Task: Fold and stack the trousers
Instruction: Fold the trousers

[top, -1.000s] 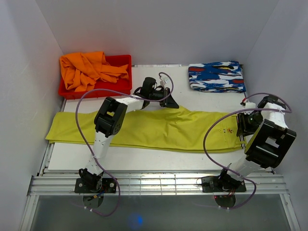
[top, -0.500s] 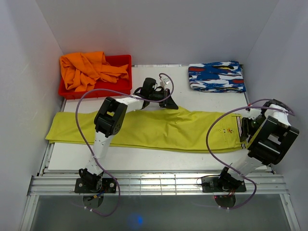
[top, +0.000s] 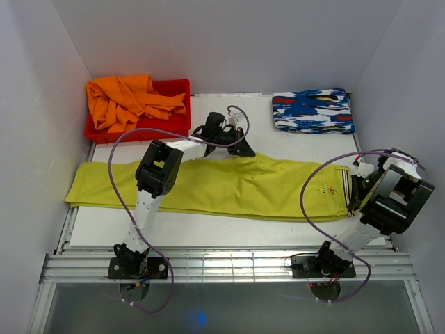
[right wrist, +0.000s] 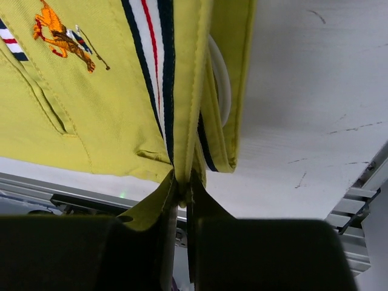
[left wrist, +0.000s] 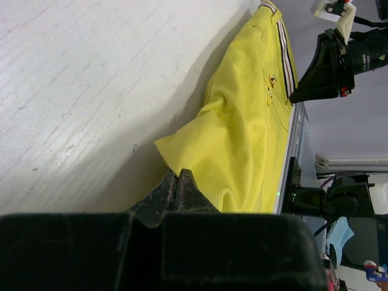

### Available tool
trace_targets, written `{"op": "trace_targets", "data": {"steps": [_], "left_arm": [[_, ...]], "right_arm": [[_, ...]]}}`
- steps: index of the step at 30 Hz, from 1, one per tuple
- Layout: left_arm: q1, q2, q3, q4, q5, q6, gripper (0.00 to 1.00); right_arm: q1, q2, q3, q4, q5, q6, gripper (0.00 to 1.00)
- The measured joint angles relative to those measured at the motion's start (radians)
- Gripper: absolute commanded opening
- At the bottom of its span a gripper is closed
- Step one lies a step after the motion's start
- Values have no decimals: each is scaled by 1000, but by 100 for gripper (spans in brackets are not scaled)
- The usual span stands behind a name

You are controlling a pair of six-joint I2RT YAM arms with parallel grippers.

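Barely started, by the look of it: yellow-green trousers [top: 208, 188] are lying full length across the desk [top: 299, 142], 9 to 3 o'clock, legs seemingly already laid one on the other. Left end effector [left wrist: 177, 182] is pinching the cloth's far edge approx mid-length, clenched on it. Right end effector [right wrist: 180, 182] is clamping the striped waistband [right wrist: 154, 79] at the 3 o'clock end. No crosswise fold yet, and stacking, prob. w/ the patterned cloth [top: 313, 111] at 1 o'clock, is waiting.
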Motion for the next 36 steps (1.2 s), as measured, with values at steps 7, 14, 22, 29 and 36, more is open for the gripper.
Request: {"op": "trace_targets", "data": {"steps": [7,14,22,29,36], "left_arm": [[3,0,34,-56,-71,37,0],[3,0,57,-95,-122,74,0],[1,16,91,-130,-159,102,0],[-4,70,174,-175,-165,160,39],[37,105,354,-364,-204,336,83]], "right_arm": [[-14,-1,12,-21,5,-38,8],[-14,-8,-28,0,26,-79,8],[-16,-51,-85,16,49,-124,8],[-16,-32,-80,42,61,-117,8],[-28,34,6,63,191,-99,8]]}}
